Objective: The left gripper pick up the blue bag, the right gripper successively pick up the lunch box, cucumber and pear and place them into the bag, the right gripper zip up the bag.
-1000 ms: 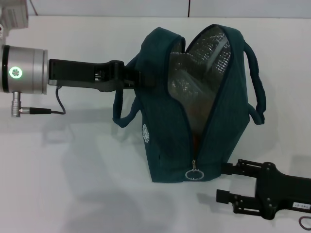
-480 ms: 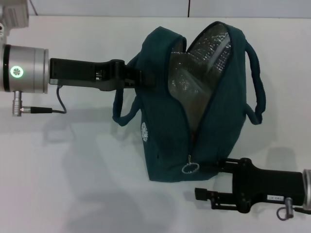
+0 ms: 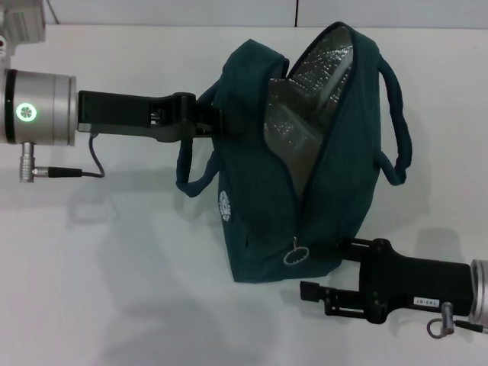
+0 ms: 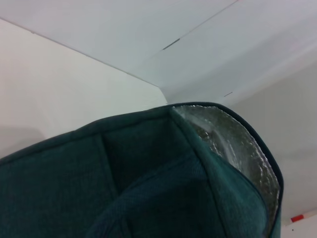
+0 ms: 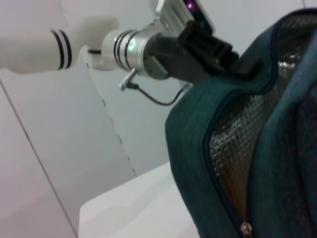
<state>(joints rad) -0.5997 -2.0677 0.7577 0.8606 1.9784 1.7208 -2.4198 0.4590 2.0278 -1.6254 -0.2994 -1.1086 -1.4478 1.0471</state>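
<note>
Right by the bag [image 3: 305, 168], ring pull [image 3: 295, 255] just left of the right gripper [image 3: 324, 271], jaws spread apart, zipper line running up and away. Left gripper [image 3: 229, 122] clamped on bag's rim.

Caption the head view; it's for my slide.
Left hand holds the open blue bag by its rim; right hand reaches beside the zipper pull.

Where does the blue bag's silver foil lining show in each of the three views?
Head view: silver foil lining in the blue bag's open mouth, upper centre.
Left wrist view: a strip along the rim.
Right wrist view: behind the zipper edge.
Shared landmark: the bag's dark zipper edge.
</note>
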